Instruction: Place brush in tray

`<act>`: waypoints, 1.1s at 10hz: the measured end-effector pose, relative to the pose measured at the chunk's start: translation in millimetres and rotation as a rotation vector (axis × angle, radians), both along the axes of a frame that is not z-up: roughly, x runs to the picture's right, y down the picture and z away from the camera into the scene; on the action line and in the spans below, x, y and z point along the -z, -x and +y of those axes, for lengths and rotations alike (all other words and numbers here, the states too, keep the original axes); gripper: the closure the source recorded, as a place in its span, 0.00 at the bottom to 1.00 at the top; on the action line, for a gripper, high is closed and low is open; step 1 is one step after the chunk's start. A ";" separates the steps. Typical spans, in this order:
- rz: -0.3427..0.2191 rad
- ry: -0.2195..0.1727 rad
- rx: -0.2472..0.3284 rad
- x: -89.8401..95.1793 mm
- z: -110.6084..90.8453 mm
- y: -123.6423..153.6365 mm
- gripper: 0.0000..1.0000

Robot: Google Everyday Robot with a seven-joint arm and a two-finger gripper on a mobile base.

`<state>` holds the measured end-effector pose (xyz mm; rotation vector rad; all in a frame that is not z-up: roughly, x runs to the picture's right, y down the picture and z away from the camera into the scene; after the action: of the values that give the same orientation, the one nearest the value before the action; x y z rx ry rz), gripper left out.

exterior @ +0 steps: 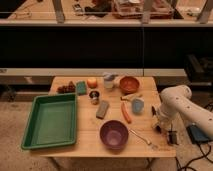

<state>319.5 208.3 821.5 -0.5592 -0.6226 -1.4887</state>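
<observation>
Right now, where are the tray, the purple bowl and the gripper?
tray (50, 122), camera view, its bare green floor.
purple bowl (114, 134), camera view, its hollow middle.
gripper (159, 125), camera view, its tip, at the right edge of the table (87, 131).

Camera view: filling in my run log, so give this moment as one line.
gripper: low at right edge of wooden table | brush: not made out | green tray: left end, empty | placement: not yet done

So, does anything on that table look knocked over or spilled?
Nothing stands out. The purple bowl, orange bowl and blue cup all sit upright, and no spill shows. The gripper hangs low at the right edge of the table.
</observation>
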 end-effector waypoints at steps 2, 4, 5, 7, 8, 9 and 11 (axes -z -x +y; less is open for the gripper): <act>-0.005 0.004 0.003 -0.5 0.2 3.0 0.57; -0.006 0.010 0.007 -1.7 0.9 4.6 0.57; -0.005 0.014 0.008 -2.0 2.5 4.1 0.57; -0.002 0.022 0.012 -2.1 5.3 3.6 0.57; -0.002 0.026 0.016 -3.2 5.9 5.5 0.57; -0.003 0.029 0.017 -3.8 6.3 6.5 0.57; 0.001 0.038 0.017 -5.1 9.5 5.8 0.57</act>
<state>313.7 217.9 826.6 -0.5964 -0.6479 -1.4951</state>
